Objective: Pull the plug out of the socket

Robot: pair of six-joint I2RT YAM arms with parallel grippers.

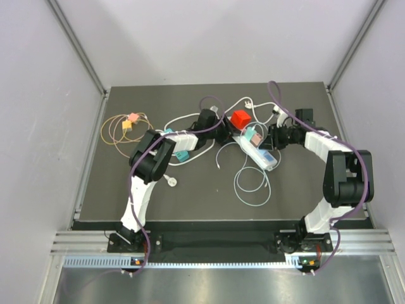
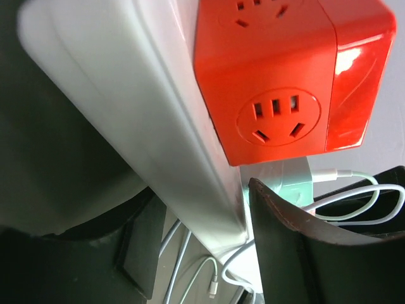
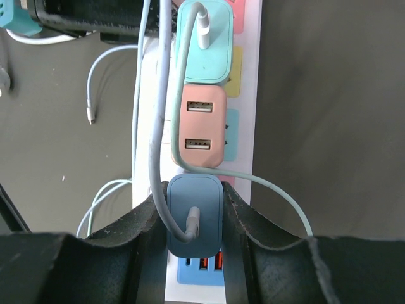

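The socket [image 1: 256, 149] is a long white power strip lying slantwise mid-table. In the right wrist view its white body [image 3: 252, 95] carries a mint plug [image 3: 204, 41], a pink USB adapter [image 3: 199, 125] and a dark blue plug [image 3: 195, 215] with a grey cord. My right gripper [image 3: 193, 196] is shut on the blue plug, one finger on each side. My left gripper [image 2: 202, 196] straddles the strip's far end [image 2: 145, 114]. Its right finger [image 2: 297, 253] touches the strip's edge, and a gap shows by the left finger [image 2: 126, 253]. A red cube adapter [image 2: 285, 82] sits plugged in beyond.
A shorter teal power strip [image 1: 180, 156] lies under my left arm. Loose white cables [image 1: 253, 183] loop in front of the socket. A yellow cable with pink and orange connectors [image 1: 130, 121] lies at the far left. Walls enclose the table on three sides.
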